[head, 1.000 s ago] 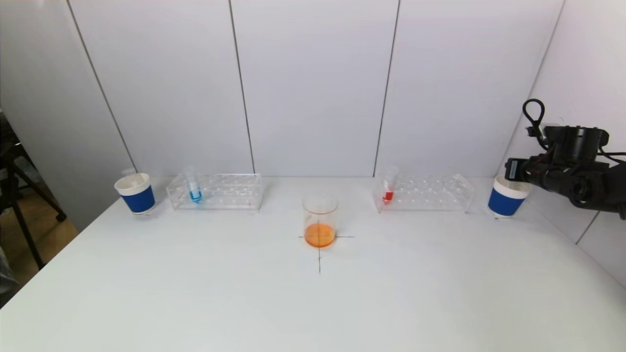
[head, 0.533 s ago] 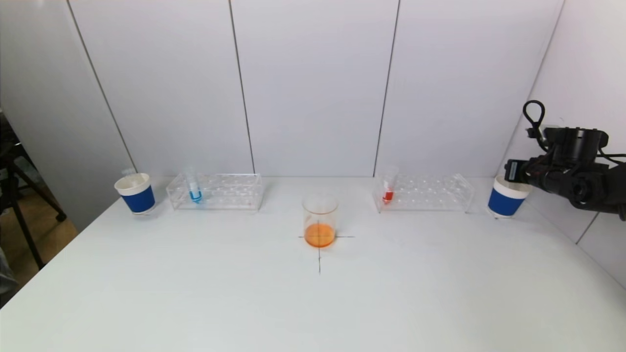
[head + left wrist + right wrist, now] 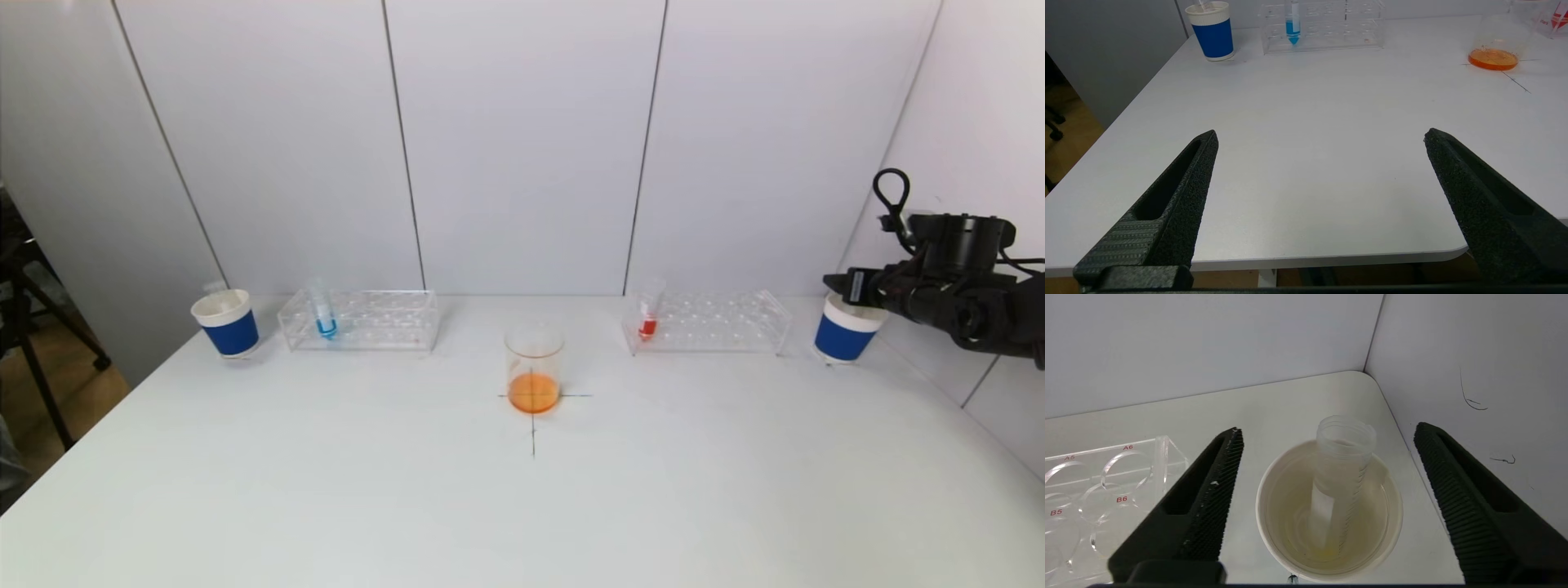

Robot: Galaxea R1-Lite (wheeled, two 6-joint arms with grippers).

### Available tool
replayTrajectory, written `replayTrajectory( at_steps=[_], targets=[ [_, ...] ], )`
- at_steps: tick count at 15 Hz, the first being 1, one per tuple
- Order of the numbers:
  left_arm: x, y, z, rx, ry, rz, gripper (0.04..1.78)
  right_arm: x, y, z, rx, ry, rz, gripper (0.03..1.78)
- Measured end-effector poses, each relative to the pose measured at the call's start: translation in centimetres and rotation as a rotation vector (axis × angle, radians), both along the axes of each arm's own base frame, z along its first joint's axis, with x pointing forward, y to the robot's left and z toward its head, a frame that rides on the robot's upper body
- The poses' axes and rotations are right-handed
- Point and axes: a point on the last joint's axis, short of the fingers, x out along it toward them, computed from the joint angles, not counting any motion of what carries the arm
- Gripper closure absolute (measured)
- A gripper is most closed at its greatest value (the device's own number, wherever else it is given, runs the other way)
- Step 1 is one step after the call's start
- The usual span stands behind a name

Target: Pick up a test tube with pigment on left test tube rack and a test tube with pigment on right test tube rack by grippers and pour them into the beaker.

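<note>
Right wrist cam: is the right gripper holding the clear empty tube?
No: the right gripper has its jaws spread wide, and the clear empty plastic test tube stands free inside the white paper cup.

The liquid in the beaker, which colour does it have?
Orange; the beaker shows it best in the head view.

The right gripper (image 3: 1327,437) is held out at the far right, raised above the table, its two black fingers (image 3: 1208,498) spread wide with the released tube standing between them. The left gripper (image 3: 1321,136) is raised at the near edge, fingers also wide apart and empty.
</note>
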Motion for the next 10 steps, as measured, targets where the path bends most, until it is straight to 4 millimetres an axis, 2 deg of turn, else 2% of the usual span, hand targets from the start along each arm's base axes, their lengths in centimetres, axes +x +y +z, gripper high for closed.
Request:
replayTrajectory(
  at_steps=[2,4,7,10],
  targets=[
    [0.0,0.0,0.0,0.0,0.0,-0.001,0.06,-0.2,0.1,0.4,-0.002,-0.007,0.0,0.09],
    [0.0,0.0,0.0,0.0,0.0,0.0,0.06,-0.8,0.3,1.7,-0.011,-0.029,0.003,0.04],
    [0.0,0.0,0.0,0.0,0.0,0.0,0.06,-2.8,2.2,5.5,-0.043,-0.12,0.038,0.04],
    [0.0,0.0,0.0,0.0,0.0,0.0,0.06,-6.5,5.2,9.8,-0.076,-0.233,0.092,0.04]
  ],
)
